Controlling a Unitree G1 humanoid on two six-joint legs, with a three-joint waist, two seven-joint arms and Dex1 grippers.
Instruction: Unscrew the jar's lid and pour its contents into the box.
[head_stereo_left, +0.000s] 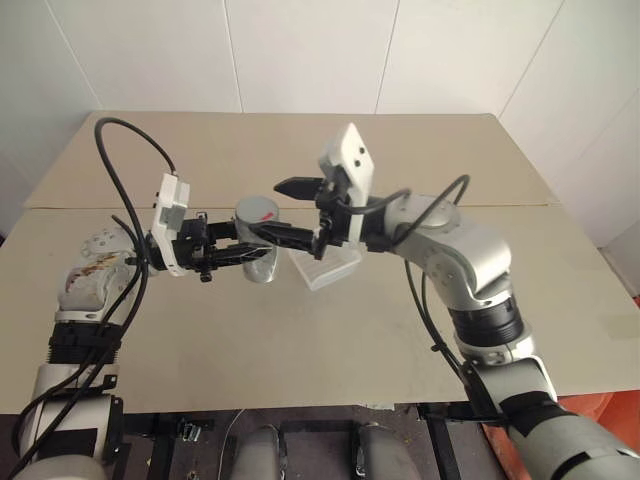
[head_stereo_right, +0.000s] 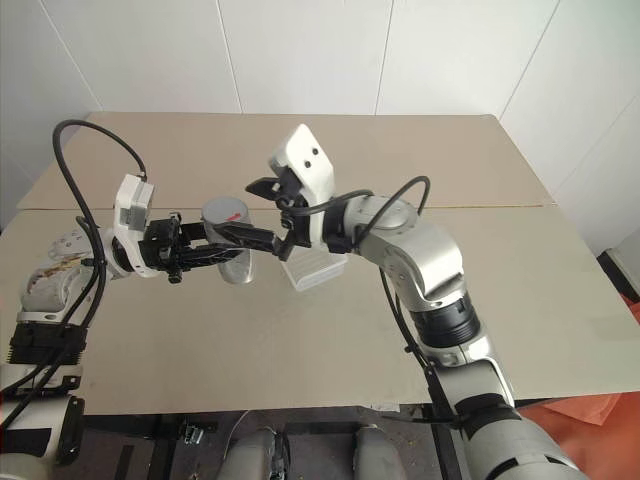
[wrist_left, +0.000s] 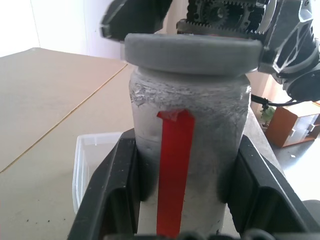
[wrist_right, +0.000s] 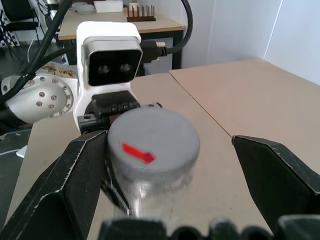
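My left gripper (head_stereo_left: 250, 258) is shut on the jar (head_stereo_left: 262, 268), holding it upright above the table. In the left wrist view the cloudy jar (wrist_left: 210, 125) carries a red strip, with a black finger (wrist_left: 107, 195) on each side. The grey lid (head_stereo_left: 257, 212) sits on top and bears a red mark. My right gripper (head_stereo_left: 272, 210) is open, its fingers (wrist_right: 65, 185) standing wide on both sides of the lid (wrist_right: 152, 142) without touching it. The box (head_stereo_left: 328, 268) rests on the table just right of the jar. The contents are hidden inside the jar.
The beige table (head_stereo_left: 300, 340) has a seam across its middle and a white wall behind. Black cables loop over both arms. The left wrist camera housing (wrist_right: 107, 60) sits close behind the jar.
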